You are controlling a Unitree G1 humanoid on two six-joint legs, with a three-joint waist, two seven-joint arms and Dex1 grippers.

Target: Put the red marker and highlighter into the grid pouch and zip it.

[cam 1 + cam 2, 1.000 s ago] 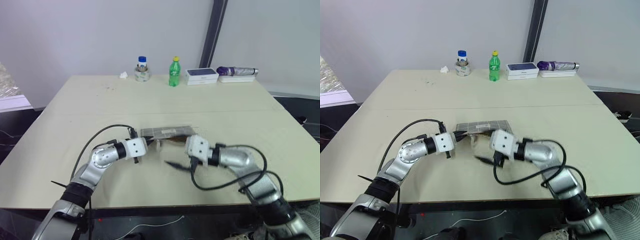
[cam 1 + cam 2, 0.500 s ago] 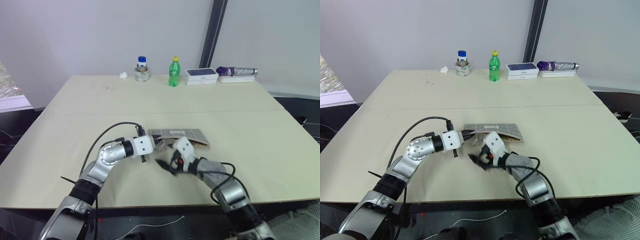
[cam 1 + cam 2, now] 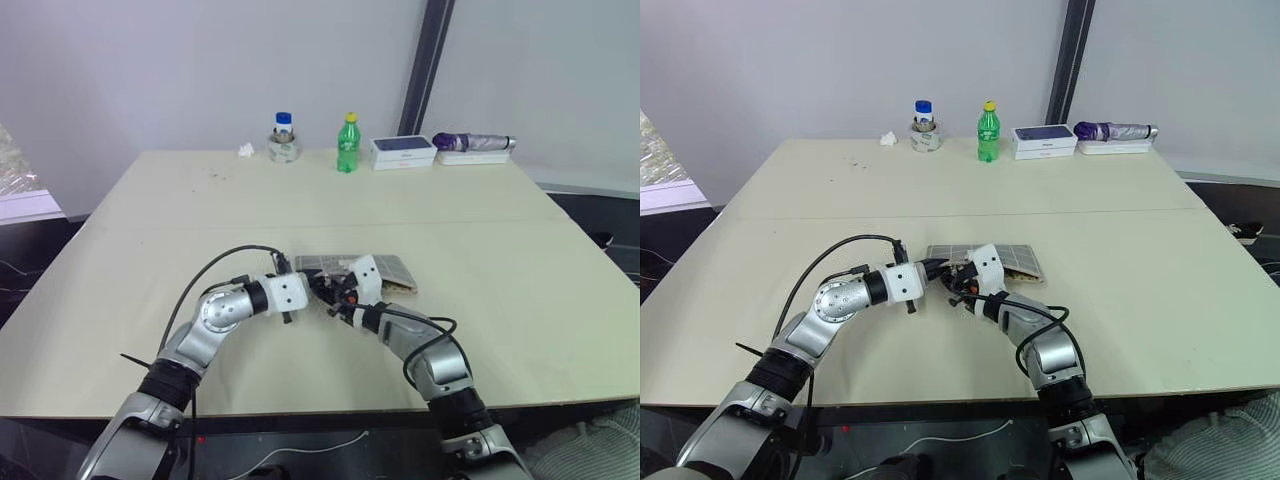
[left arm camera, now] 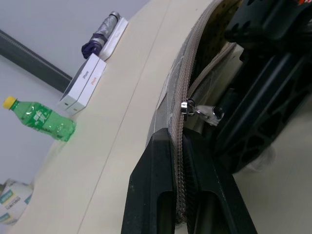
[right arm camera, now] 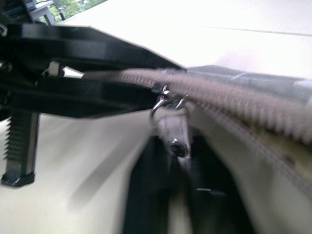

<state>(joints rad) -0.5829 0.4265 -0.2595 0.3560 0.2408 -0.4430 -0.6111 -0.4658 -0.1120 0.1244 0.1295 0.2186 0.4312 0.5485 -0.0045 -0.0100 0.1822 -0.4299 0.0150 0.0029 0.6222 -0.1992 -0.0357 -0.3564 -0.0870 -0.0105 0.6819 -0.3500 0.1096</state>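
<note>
pouch grey, white grid, zipper part-open | left jaws clamp zipper end | right jaws pinch pull

Grid pouch contents hidden; marker and highlighter untellable.

Grey pouch with white grid lines, beige zipper teeth and a silver slider — black fingers clamped beside it.

I see the grid pouch as matt woven cloth; its zipper slider shiny metal; the table smooth, matt, perhaps laminate.
</note>
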